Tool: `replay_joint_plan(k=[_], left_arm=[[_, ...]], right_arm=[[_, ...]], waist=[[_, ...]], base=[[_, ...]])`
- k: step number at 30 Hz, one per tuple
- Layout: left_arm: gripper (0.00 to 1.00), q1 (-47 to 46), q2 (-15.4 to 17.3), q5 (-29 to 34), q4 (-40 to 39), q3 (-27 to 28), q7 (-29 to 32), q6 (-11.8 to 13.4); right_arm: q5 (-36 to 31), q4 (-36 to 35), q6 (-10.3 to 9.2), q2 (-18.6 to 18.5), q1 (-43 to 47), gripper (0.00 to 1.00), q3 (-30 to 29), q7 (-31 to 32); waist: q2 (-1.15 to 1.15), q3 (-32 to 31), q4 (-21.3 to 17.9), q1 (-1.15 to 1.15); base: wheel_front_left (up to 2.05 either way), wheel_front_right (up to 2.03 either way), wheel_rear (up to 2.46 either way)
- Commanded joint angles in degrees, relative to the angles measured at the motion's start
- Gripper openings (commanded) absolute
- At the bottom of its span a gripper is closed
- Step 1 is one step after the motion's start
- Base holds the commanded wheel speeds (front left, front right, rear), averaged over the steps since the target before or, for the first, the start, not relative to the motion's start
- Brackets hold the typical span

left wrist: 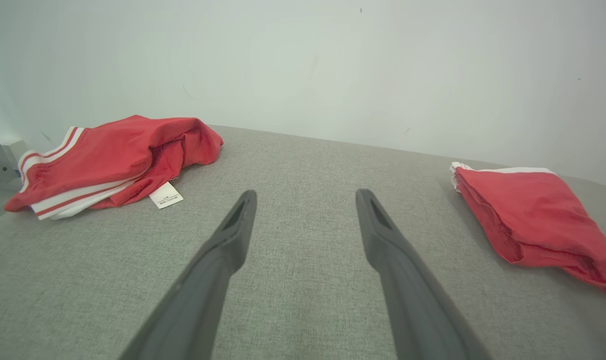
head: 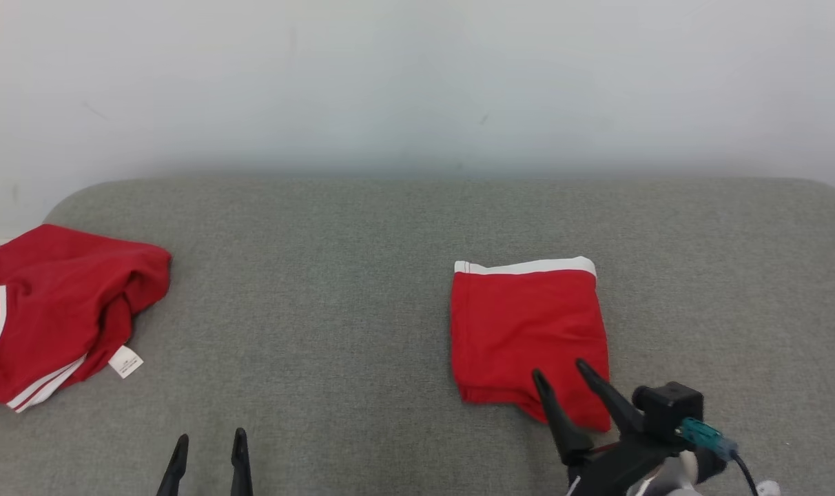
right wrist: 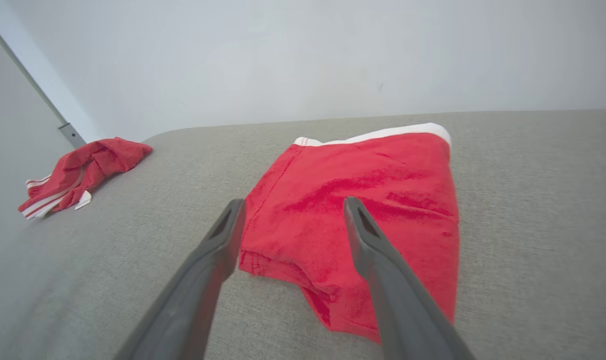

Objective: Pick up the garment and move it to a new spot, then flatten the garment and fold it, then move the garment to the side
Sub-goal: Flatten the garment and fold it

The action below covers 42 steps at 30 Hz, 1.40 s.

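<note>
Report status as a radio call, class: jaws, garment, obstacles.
Left jaws open above grey cushion. Right jaws open at near edge of folded red garment. Crumpled red garment far left, well apart.

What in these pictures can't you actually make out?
crumpled garment: head view's left edge cuts off its left part.
label: head view, print too small to read.
folded garment: head view, right gripper covers its near corner; left wrist view's right edge cuts it off.

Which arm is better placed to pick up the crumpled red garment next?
Left: the left gripper, open, is nearer the crumpled garment; the right gripper hangs over the folded garment.
</note>
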Motion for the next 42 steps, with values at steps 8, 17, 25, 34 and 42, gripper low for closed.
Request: replay_joint_plan(k=[8, 17, 25, 34, 42], left_arm=[[1.00, 0.8, -0.1, 0.6, -0.4, 2.4, -0.2, -0.6], [1.00, 0.7, -0.1, 0.8, 0.5, 5.9, -0.2, -1.3], [1.00, 2.2, -0.1, 1.5, 2.2, 7.6, -0.2, -2.1], [1.00, 3.9, -0.1, 1.7, 3.3, 9.2, -0.2, -3.2], [1.00, 4.1, -0.1, 1.8, 2.8, 9.7, -0.2, -3.4]], right_arm=[[-3.7, -6.3, -0.12, -1.0, 7.0, 1.00, -8.8, -3.8], [-4.4, -8.7, -0.12, -2.6, 10.2, 1.00, -12.2, -4.1], [-2.5, -7.1, -0.12, -3.2, 11.0, 1.00, -14.1, -3.8], [-1.6, -6.1, -0.12, -3.2, 11.5, 1.00, -13.3, -2.8], [-1.4, -6.3, -0.12, -2.7, 11.6, 1.00, -12.7, -2.4]], waist=[[0.00, -1.6, -5.0, 0.00], [0.00, -2.4, -8.0, 0.00], [0.00, -3.6, -8.7, 0.00], [0.00, -4.3, -7.8, 0.00], [0.00, -3.7, -7.5, 0.00]], base=[[0.00, 0.00, 0.00], [0.00, 0.00, 0.00], [0.00, 0.00, 0.00], [0.00, 0.00, 0.00], [0.00, 0.00, 0.00]])
